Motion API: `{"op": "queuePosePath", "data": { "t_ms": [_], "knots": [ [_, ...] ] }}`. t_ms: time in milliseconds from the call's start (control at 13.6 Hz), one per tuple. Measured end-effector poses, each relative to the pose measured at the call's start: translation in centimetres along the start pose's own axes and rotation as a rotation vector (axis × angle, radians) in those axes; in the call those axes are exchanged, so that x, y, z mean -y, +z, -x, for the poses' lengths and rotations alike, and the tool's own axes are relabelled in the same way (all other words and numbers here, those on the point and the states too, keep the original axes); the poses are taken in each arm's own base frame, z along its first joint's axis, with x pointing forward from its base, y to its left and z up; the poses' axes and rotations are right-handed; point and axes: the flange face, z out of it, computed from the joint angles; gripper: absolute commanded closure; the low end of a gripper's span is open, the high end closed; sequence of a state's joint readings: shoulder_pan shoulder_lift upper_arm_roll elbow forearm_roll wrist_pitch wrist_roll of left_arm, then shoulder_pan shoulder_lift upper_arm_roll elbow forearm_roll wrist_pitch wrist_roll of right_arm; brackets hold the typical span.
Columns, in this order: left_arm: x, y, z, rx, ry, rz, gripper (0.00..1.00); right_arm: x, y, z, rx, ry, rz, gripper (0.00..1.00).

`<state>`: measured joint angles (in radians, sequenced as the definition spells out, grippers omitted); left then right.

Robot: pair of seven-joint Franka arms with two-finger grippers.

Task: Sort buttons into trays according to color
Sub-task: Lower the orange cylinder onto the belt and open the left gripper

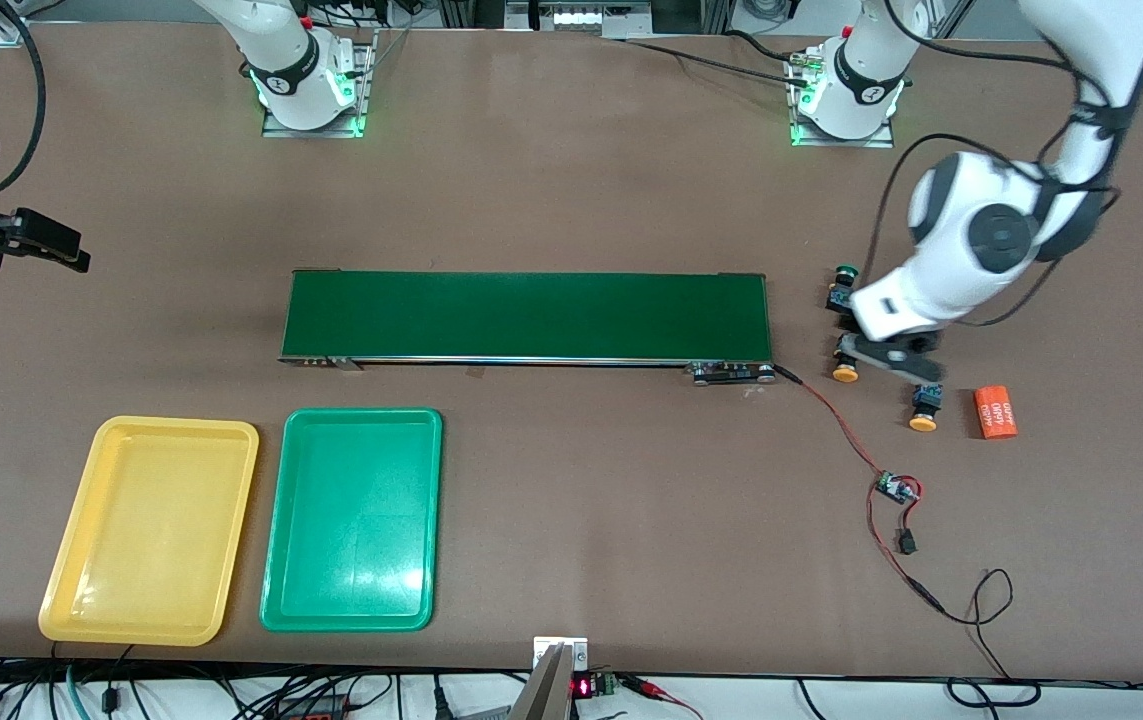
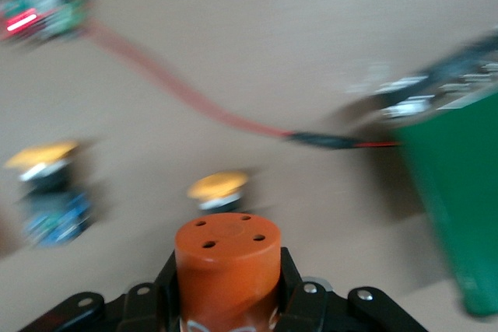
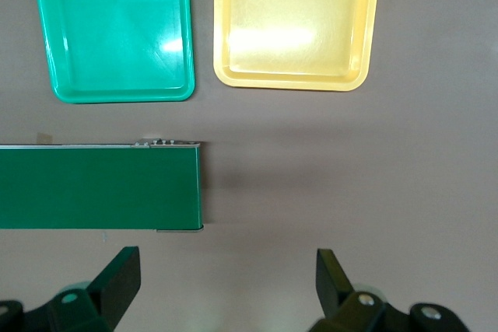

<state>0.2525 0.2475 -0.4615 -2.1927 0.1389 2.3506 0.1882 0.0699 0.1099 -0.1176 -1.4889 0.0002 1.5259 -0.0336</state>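
Front view: my left gripper [image 1: 889, 358] hangs over the round-capped buttons [image 1: 923, 408] at the left arm's end. Left wrist view: it clamps a smooth orange cylinder [image 2: 226, 266]. Right wrist view: my right gripper [image 3: 226, 289] waits, spread wide, with the glossy trays [image 3: 292, 82] nearby.

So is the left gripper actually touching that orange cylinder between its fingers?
Touching. The left wrist view shows the orange cylinder wedged between the left gripper's black fingers, pressed on both sides, no gap.
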Motion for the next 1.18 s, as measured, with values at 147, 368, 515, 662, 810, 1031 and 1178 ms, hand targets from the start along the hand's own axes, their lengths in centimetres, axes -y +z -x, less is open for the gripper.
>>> {"op": "queuePosePath", "data": {
  "t_ms": [147, 368, 515, 662, 810, 1031, 1178],
  "knots": [
    [-4.7, 0.9, -2.0, 0.01, 0.127, 0.045, 0.71, 0.0, 0.0, 0.0, -0.002, 0.0, 0.0, 0.0],
    [-13.1, 0.7, -3.4, 0.015, 0.452, 0.084, 0.73, 0.0, 0.0, 0.0, -0.004, 0.0, 0.0, 0.0],
    [-17.2, 0.4, -3.8, 0.01, 0.582, 0.072, 0.73, 0.0, 0.0, -0.1, -0.005, 0.0, 0.0, 0.0],
    [-19.1, 0.5, -3.9, 0.015, 0.713, 0.019, 0.73, -0.2, 0.0, -0.1, -0.006, 0.003, 0.0, 0.0],
    [-19.9, 1.6, -4.1, 0.022, 0.809, -0.025, 0.68, -0.2, -0.1, -0.1, -0.007, 0.004, 0.0, 0.0],
    [-20.9, 3.2, -4.6, 0.025, 0.888, -0.048, 0.0, -0.2, -0.2, -0.2, -0.017, 0.003, 0.001, 0.0],
    [-20.9, 3.1, -5.2, 0.015, 0.891, -0.047, 0.0, -0.2, -0.2, -0.2, -0.018, 0.004, 0.001, 0.0]
  ]
}}
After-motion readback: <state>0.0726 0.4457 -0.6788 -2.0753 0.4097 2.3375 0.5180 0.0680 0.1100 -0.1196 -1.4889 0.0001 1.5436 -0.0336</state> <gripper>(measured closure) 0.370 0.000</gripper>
